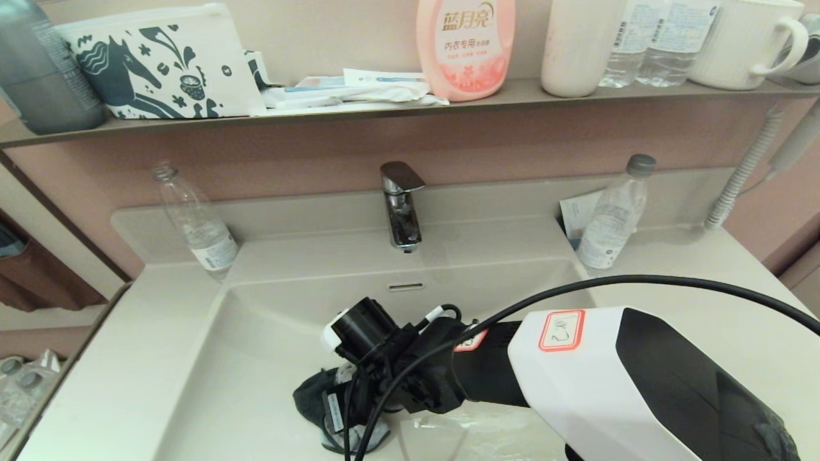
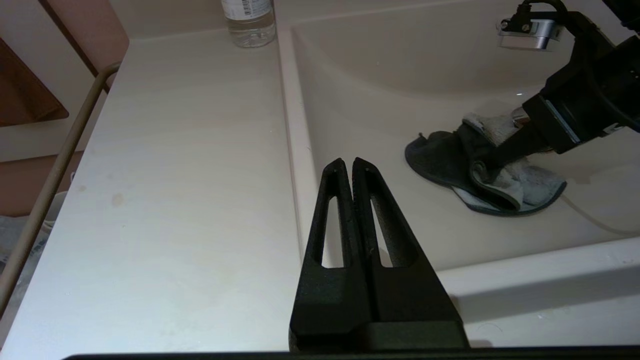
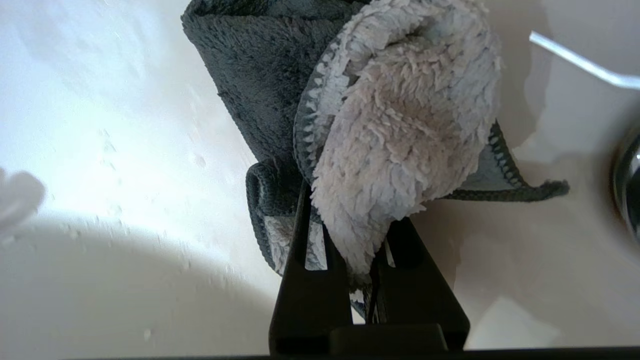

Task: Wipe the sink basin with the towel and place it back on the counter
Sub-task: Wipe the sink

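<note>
The towel [image 1: 312, 398] lies crumpled on the floor of the sink basin [image 1: 256, 346], dark charcoal face outward with a pale fluffy fold [image 3: 400, 125] turned up. My right gripper [image 3: 345, 205] is down in the bowl, shut on the towel's folded edge [image 2: 480, 167]. Its fingers [image 2: 507, 147] pinch the cloth between them. The chrome drain plug [image 3: 631, 185] shows just beside the towel. My left gripper [image 2: 348, 163] hangs shut and empty over the basin's left rim, beside the counter [image 2: 175, 175]. It is out of the head view.
The faucet [image 1: 401, 205] stands at the back centre over the overflow slot [image 1: 406, 287]. Clear bottles stand at back left [image 1: 198, 224] and back right [image 1: 612, 214]. My arm's black cable [image 1: 640, 282] arcs over the bowl. A shelf [image 1: 384, 105] above carries several items.
</note>
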You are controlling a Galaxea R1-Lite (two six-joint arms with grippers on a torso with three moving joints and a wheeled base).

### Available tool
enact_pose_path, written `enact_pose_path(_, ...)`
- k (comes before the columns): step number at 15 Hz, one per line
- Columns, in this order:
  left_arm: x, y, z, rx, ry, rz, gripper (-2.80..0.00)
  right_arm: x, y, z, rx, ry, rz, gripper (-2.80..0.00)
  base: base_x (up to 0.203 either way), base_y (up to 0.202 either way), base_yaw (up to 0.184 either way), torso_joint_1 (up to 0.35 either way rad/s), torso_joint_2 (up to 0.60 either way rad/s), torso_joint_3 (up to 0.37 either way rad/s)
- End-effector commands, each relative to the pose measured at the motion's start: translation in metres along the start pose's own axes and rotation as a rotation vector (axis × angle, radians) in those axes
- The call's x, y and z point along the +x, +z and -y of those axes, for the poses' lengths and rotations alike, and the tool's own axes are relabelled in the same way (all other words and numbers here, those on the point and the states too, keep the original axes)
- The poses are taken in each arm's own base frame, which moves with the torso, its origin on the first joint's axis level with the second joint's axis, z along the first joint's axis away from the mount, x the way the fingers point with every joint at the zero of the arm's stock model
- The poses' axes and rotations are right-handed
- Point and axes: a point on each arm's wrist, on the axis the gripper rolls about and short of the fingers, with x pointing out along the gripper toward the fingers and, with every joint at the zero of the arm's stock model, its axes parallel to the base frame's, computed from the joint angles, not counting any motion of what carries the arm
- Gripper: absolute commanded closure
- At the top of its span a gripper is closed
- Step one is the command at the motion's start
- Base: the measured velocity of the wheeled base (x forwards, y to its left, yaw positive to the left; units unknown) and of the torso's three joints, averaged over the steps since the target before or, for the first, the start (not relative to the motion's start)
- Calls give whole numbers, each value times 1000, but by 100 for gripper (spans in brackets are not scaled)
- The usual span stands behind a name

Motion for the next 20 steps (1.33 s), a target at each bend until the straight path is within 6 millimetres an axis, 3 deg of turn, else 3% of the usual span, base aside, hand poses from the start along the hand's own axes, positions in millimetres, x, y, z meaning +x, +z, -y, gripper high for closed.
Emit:
enact_pose_path(1,0,0,0,0,0,-1,0,6,-1,1,-8,5,11,0,0,0,0,0,0,0)
enact_pose_path(7,0,0,0,0,0,-1,0,21,18,-4,-100,108,261,0,0,0,0,0,0,0)
enact_pose_path(10,0,0,0,0,0,-1,0,24,20,6,-113,1,302,0,0,0,0,0,0,0)
enact_pose_path(13,0,0,0,0,0,-1,0,18,33,29,-99,-100,350,0,0,0,0,0,0,0)
enact_pose_path(16,0,0,0,0,0,-1,0,11,37,39,-77,-171,362,0,0,0,0,0,0,0)
enact_pose_path(20,0,0,0,0,0,-1,0,-5,29,53,-57,-343,220,0,0,0,0,0,0,0)
